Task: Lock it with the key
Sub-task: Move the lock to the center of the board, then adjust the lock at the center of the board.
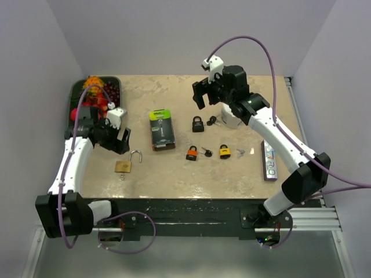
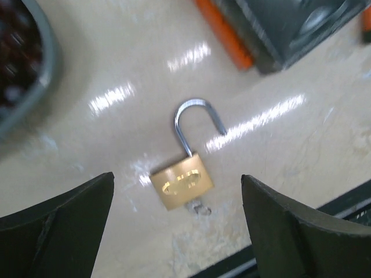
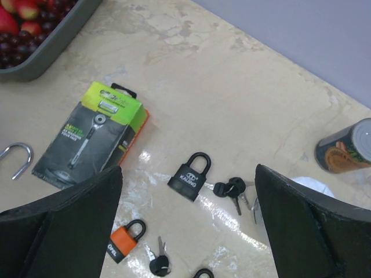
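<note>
Two grippers hang released over the bench (image 1: pixel 174 179), right gripper (image 1: pixel 203 92) far back. My left gripper (image 1: pixel 120 139) is above the brass padlock (image 2: pixel 182 180) lying front-left, shackle (image 2: pixel 197 103) open; I'd pin its body squarely before touching the small key (image 2: pixel 197 207) at its base.

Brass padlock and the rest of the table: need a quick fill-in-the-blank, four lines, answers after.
1. The brass padlock lies with its shackle ____.
2. Beside the black padlock lies a bunch of ____.
3. The tray at the far left of the table holds ____.
4. The jaws of the left gripper and the right gripper stand wide and hold ____.

Missing words: open; keys; fruit; nothing.
</note>
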`<act>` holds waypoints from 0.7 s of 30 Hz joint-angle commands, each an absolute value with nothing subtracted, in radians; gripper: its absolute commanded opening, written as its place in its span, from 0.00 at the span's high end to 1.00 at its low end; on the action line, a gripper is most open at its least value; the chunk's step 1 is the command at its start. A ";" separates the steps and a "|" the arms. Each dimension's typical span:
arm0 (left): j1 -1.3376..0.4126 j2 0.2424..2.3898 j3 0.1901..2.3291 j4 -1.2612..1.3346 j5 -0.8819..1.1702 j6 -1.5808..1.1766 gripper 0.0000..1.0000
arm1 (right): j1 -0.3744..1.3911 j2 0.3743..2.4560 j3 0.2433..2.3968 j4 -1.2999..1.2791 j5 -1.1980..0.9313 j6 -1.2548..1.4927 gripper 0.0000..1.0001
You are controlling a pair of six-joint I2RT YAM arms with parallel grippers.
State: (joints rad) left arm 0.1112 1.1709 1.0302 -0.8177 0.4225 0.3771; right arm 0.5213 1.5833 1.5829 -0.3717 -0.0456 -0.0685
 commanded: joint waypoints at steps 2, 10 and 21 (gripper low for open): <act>0.112 1.239 0.921 -0.934 0.253 0.463 0.04 | 0.523 1.557 1.497 -0.379 -0.130 -0.066 0.01; 0.039 1.361 0.838 -0.856 0.172 0.428 0.03 | 0.523 1.565 1.456 -0.385 -0.133 -0.034 0.01; -0.064 1.499 0.810 -0.750 0.098 0.410 0.01 | 0.523 1.574 1.445 -0.362 -0.146 -0.035 0.01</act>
